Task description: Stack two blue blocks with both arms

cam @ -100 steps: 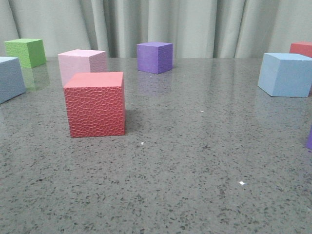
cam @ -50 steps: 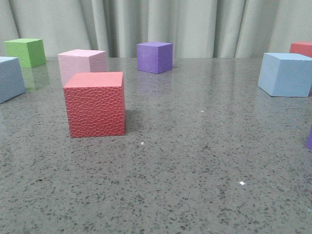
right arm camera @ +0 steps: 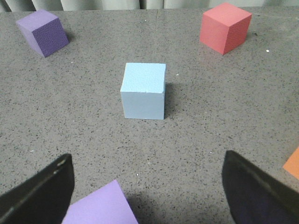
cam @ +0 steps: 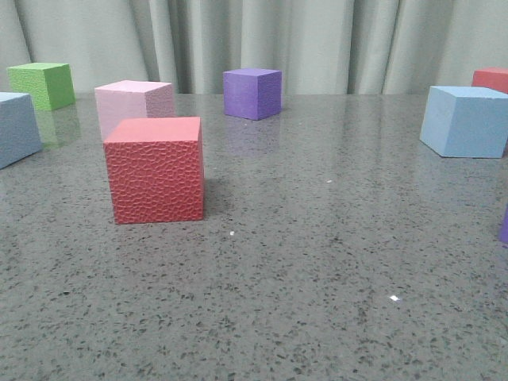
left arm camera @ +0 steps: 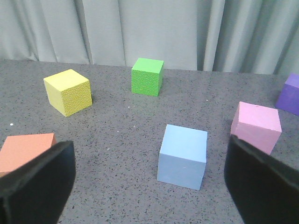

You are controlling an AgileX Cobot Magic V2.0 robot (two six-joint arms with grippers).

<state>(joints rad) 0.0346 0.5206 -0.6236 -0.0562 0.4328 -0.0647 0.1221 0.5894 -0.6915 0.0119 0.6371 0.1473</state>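
A: What is seen on the grey table?
B: One blue block is set at the far right, the other blue block at the far left, well apart.
A: And the grippers?
B: The left gripper and right gripper are spread wide, nothing grasped, each facing a blue block.
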